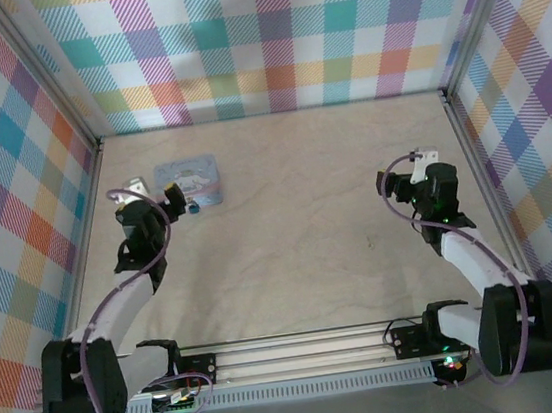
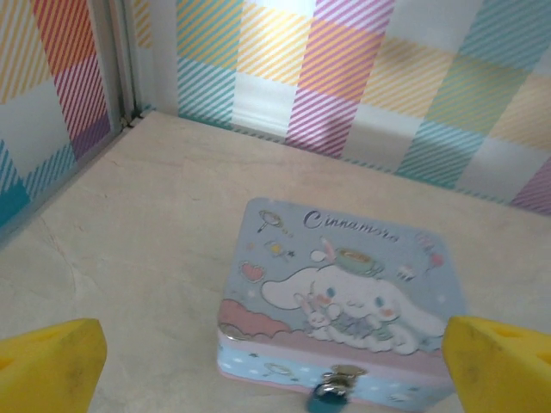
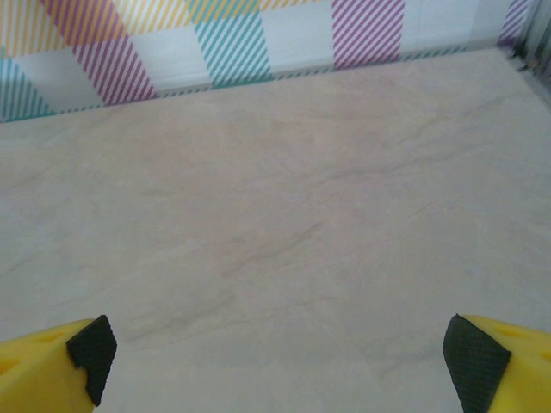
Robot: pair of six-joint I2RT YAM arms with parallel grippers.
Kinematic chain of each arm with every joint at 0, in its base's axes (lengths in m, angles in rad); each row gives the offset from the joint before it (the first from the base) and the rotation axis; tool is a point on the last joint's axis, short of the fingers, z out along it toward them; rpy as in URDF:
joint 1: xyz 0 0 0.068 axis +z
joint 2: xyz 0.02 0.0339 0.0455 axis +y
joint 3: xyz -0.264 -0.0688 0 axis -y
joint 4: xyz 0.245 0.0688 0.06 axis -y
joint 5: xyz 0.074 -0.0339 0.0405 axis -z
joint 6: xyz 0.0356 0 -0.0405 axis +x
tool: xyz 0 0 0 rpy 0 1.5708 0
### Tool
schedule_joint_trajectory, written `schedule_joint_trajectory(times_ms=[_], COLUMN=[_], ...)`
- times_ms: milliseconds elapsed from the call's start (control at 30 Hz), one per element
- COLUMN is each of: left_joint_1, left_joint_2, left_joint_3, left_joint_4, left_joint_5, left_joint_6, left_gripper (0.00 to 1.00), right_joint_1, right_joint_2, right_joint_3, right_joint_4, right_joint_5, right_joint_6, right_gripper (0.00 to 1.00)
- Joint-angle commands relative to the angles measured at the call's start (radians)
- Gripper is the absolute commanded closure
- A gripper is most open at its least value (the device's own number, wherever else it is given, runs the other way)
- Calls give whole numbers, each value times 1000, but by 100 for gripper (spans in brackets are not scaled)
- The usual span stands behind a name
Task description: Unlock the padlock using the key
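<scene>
A light-blue tin box (image 2: 344, 275) with a white cartoon character on its lid lies flat at the back left of the table (image 1: 187, 180). A small dark teal padlock (image 2: 330, 397) hangs from the metal clasp on the box's near wall and also shows from above (image 1: 196, 206). I cannot pick out a separate key. My left gripper (image 2: 274, 366) is open, its yellow fingers (image 2: 52, 366) wide apart just short of the box's near side (image 1: 154, 193). My right gripper (image 3: 275, 357) is open over bare table at the right (image 1: 404, 169), holding nothing.
Checked walls enclose the table on three sides, with metal corner posts (image 1: 96, 148) at the back. The box lies near the left wall. A metal rail (image 1: 304, 349) runs along the near edge between the arm bases.
</scene>
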Motion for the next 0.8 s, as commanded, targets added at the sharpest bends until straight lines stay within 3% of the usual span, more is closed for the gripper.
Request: schedule_joint_trajectory(times_ms=[0, 200, 333, 600, 767], left_joint_1=[1, -1, -31, -274, -373], left_joint_2=[-53, -113, -40, 157, 262], left_joint_3=[76, 83, 112, 203, 261], left_joint_4=[-288, -381, -410, -327, -275], left_joint_5=[22, 200, 323, 404, 420], left_joint_6=[-211, -448, -539, -566, -576], left_gripper=[0, 0, 0, 0, 0], right_joint_1=[3, 6, 19, 104, 135], right_joint_2=[-42, -39, -7, 46, 73], right_joint_3=[83, 156, 172, 144, 131], right_joint_4=[-328, -644, -772, -845, -820], right_joint_5=[-90, -212, -294, -306, -269], right_joint_6=[67, 168, 212, 271, 283], right_gripper=[3, 9, 12, 16, 18])
